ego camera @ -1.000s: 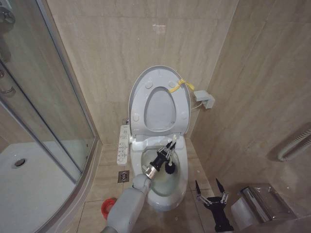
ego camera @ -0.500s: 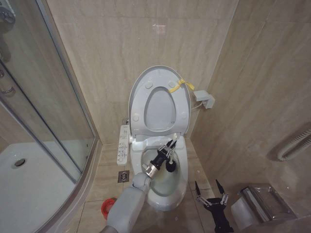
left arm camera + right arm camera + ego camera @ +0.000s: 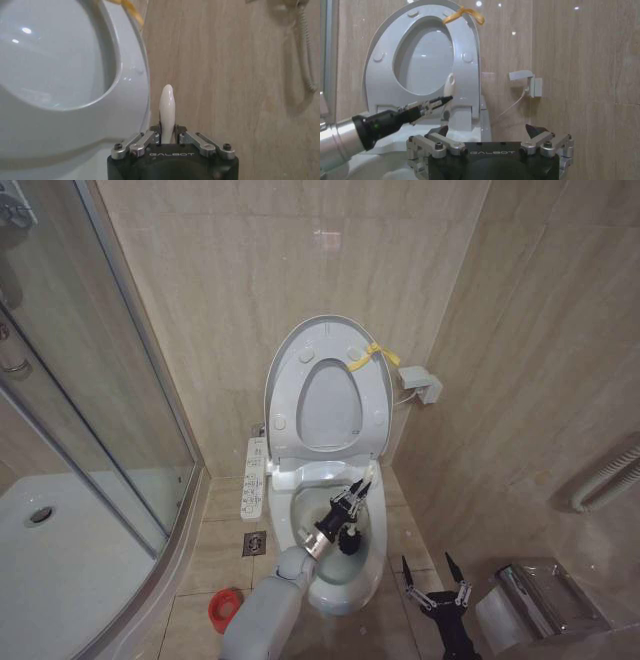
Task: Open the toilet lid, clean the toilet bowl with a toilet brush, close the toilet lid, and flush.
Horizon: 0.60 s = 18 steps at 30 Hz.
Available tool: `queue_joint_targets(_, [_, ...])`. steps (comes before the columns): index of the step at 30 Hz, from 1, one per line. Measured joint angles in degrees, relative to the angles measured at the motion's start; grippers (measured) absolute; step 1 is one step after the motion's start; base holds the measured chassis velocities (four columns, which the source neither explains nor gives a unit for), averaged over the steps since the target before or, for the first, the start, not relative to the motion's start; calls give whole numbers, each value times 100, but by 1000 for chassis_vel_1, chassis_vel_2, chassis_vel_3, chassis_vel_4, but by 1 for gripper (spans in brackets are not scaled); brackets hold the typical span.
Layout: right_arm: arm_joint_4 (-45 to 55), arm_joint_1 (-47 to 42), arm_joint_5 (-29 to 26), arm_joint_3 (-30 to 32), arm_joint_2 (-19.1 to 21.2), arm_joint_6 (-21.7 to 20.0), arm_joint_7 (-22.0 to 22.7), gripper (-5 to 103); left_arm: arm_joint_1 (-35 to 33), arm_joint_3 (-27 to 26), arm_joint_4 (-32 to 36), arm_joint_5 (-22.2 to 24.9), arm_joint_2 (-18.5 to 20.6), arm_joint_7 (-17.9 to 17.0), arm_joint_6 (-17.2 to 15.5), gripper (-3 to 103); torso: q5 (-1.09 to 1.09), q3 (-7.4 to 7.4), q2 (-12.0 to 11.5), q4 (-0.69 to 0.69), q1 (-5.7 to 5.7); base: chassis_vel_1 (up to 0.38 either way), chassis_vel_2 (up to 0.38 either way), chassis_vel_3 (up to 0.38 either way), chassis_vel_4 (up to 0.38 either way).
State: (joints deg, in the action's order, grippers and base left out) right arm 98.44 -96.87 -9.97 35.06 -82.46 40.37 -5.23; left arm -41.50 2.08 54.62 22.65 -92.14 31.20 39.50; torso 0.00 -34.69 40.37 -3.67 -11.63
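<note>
Two big white parts first: toilet lid (image 3: 328, 385) upright against the wall with the ring seat, yellow ribbon (image 3: 374, 356) at its edge; toilet bowl (image 3: 338, 585) open below, white button panel (image 3: 254, 478) alongside. Left gripper (image 3: 353, 499) over the bowl, clenched on the toilet brush (image 3: 167, 108), pale slim handle. Right gripper (image 3: 434, 578) idle, spread, low beside the bowl.

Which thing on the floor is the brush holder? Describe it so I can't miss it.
Start at the toilet bowl in the corner, then drop to the tiled floor on the robot's left, toward the glass shower screen. The holder sits there beside the left arm: small, round and red, unlike the square metal drain further back.
</note>
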Motion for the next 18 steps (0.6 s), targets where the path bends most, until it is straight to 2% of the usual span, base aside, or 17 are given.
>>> queue_joint_targets(9, [-13,-25,26,14,-47,19,-11,100,281,92,110,95,0,8,-30,18,0,0,0,0,0,0,0,0,0])
queue_joint_targets(18, [-41,-41,133,-2,-166,55,-36,100,474,83,-305,201,0,2,-41,18,0,0,-1,0,0,0,0,0,0])
